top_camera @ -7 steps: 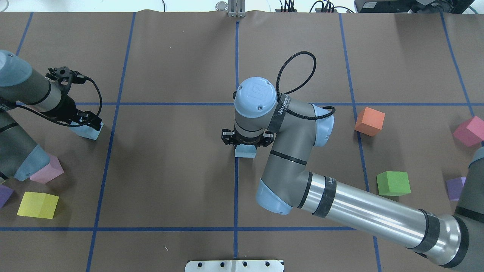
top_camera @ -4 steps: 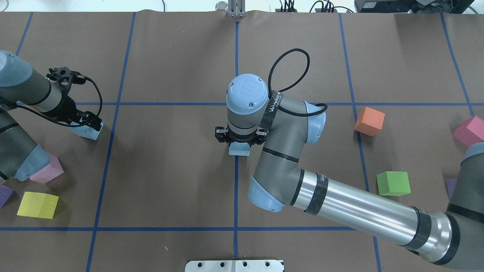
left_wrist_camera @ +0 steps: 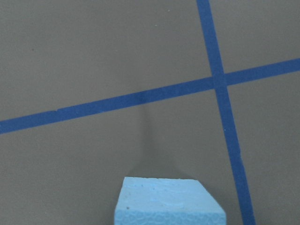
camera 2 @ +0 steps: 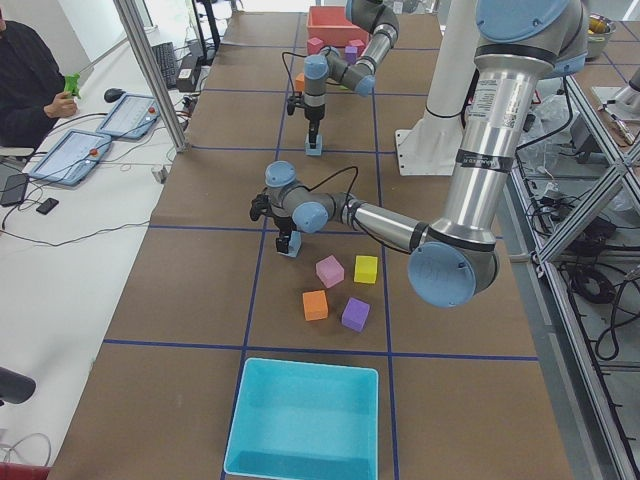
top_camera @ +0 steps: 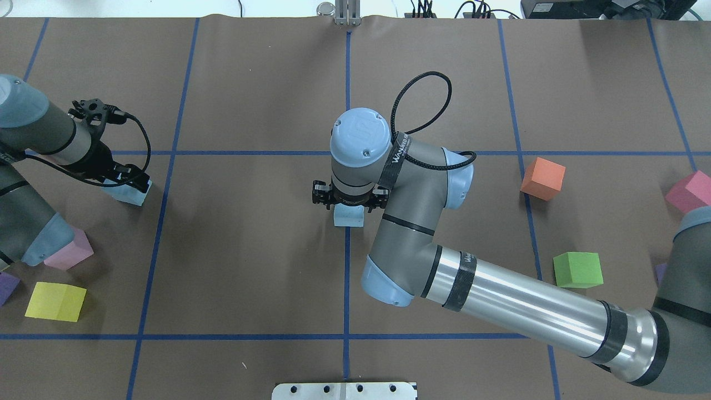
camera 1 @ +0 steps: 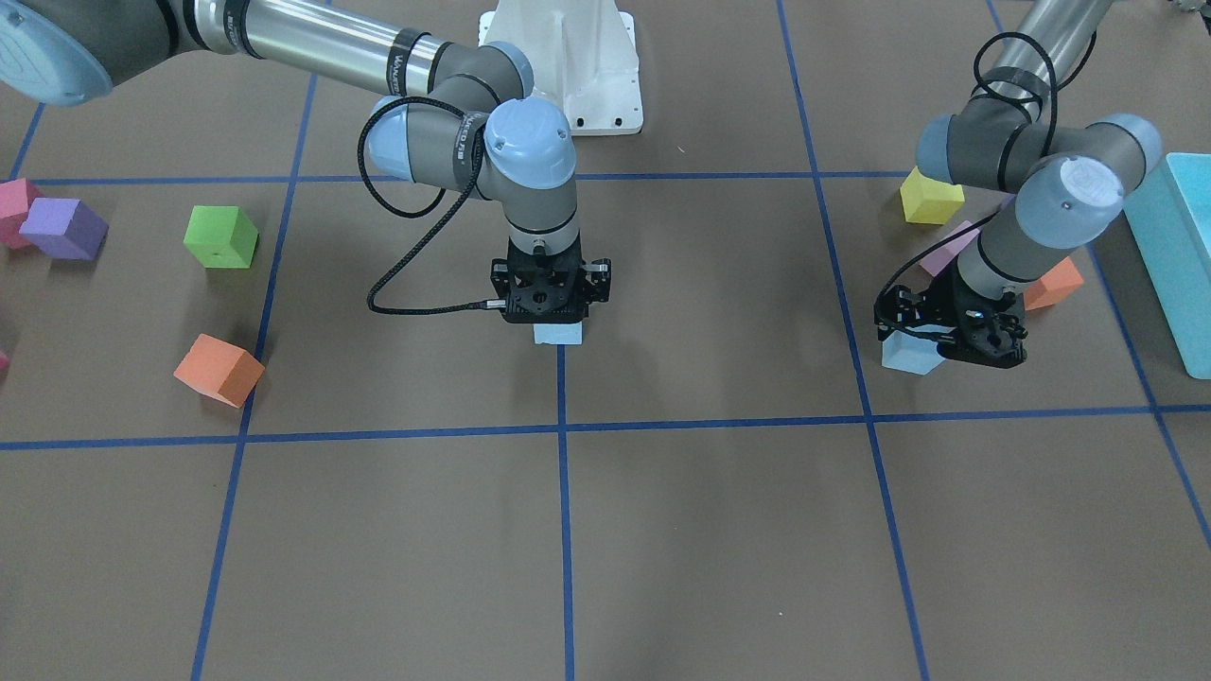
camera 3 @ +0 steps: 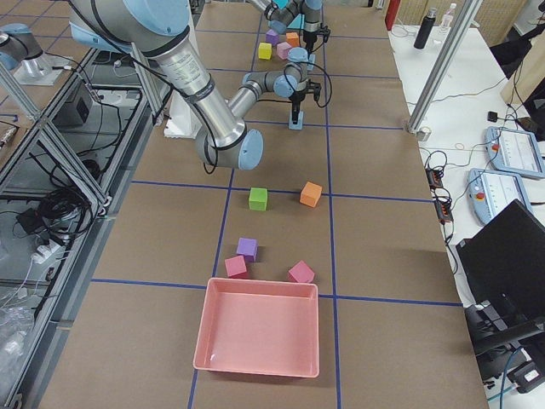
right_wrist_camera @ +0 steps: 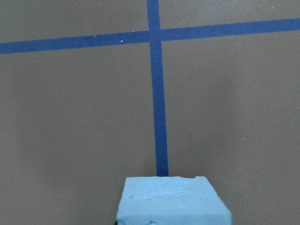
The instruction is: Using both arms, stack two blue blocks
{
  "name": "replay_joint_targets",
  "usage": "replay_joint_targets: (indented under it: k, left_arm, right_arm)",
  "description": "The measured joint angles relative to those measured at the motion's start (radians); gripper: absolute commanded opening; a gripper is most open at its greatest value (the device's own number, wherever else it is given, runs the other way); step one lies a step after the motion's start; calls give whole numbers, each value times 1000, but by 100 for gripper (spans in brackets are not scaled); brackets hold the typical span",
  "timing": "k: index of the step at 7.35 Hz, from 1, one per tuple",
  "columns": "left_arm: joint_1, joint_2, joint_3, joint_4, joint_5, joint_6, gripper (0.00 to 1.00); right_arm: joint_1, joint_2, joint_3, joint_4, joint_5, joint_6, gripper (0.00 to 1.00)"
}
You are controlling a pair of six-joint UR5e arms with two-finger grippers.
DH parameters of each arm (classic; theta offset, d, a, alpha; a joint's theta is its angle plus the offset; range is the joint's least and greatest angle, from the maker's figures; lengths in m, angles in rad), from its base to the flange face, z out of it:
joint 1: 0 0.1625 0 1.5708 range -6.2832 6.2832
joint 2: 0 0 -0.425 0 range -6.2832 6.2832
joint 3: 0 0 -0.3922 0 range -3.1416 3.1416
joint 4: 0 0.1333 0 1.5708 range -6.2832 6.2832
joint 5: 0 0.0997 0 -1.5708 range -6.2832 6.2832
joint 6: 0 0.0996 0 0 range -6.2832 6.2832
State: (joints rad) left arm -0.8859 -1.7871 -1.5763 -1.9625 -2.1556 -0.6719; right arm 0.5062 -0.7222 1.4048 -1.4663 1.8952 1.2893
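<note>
My right gripper (top_camera: 349,201) points straight down over the table's centre line and is opening around a pale blue block (top_camera: 349,216), which rests on the table. It also shows in the front view (camera 1: 558,333) and fills the bottom of the right wrist view (right_wrist_camera: 173,201). My left gripper (top_camera: 130,182) is tilted at the far left and open around the second pale blue block (top_camera: 128,194), which sits at table level. That block also shows in the front view (camera 1: 906,356) and the left wrist view (left_wrist_camera: 168,201). The fingertips are hidden in both wrist views.
An orange cube (top_camera: 543,178), a green cube (top_camera: 577,270) and a pink cube (top_camera: 689,191) lie on the right. A pink cube (top_camera: 72,250), a yellow cube (top_camera: 55,301) and a purple cube (top_camera: 6,286) lie beside the left arm. A turquoise box (camera 1: 1183,255) stands beyond them.
My right arm has carried its blue block leftward, from just right of the centre line to over it. My left arm and its block have not moved.
</note>
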Motion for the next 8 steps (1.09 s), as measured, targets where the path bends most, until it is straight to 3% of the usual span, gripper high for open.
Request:
replay_joint_targets:
  k: [3, 5, 6, 8]
  left_arm:
    - [2, -18, 24, -2, -2, -3, 60]
    - [4, -37, 25, 9, -12, -8, 57]
    - [4, -65, 17, 48, -25, -11, 57]
    - [4, -185, -53, 264, -49, -28, 57]
  right_arm:
    - [87, -8, 71, -18, 105, -7, 100]
    - [164, -60, 174, -85, 185, -53, 100]
    - [203, -115, 243, -118, 201, -105, 100]
    - [333, -238, 331, -148, 271, -263, 100]
